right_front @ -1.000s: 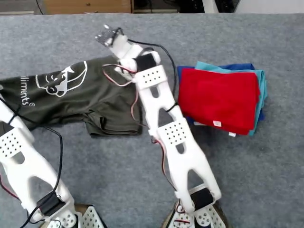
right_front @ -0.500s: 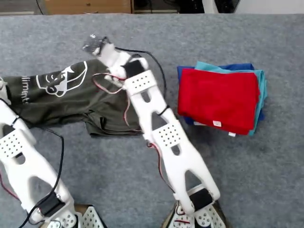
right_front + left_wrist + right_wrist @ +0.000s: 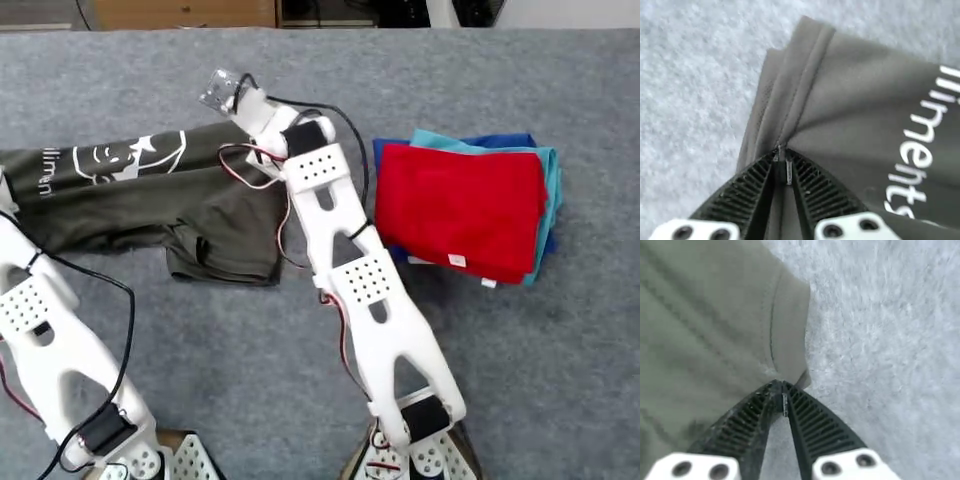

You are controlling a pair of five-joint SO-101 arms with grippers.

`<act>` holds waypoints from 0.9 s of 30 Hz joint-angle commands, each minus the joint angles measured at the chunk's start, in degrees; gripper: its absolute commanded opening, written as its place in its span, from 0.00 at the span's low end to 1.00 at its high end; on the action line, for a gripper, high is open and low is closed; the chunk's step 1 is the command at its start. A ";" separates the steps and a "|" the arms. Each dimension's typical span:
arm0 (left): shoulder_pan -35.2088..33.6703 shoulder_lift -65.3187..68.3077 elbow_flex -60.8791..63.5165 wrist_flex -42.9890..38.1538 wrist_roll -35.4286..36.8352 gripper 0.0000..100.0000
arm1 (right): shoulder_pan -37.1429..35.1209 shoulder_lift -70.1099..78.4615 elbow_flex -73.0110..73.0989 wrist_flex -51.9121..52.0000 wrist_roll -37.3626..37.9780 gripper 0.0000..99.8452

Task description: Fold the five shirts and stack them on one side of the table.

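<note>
An olive shirt (image 3: 150,200) with a white print lies stretched out across the left half of the grey table. My left gripper (image 3: 782,155) is shut on a bunched hem of the shirt (image 3: 865,90), at the table's left edge (image 3: 4,188). At the shirt's far right corner my right gripper (image 3: 782,390) is shut on a fold of the fabric (image 3: 705,315); in the high view it sits under the wrist camera (image 3: 238,108). A lower flap of the shirt (image 3: 225,255) lies folded toward the front.
A stack of folded shirts (image 3: 465,205), red on top of teal and blue, sits at the right side. The right arm (image 3: 350,270) crosses the middle of the table. Grey carpet-like table surface (image 3: 520,380) lies open at the front right.
The shirt has slid left and been pulled straighter, its print and lower flap shifting left. The right gripper swung left, then back right, holding the corner.
</note>
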 commanded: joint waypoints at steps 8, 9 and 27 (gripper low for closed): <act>-0.35 -20.88 -1.41 17.67 -3.52 0.02 | -10.42 -21.76 -1.19 24.26 1.93 0.00; -1.76 -21.85 -1.76 17.67 -3.34 0.02 | -10.24 -22.81 -0.22 24.26 1.67 0.00; -17.49 -25.80 -0.97 17.76 -3.08 0.02 | -20.53 -42.68 52.09 20.40 12.57 0.09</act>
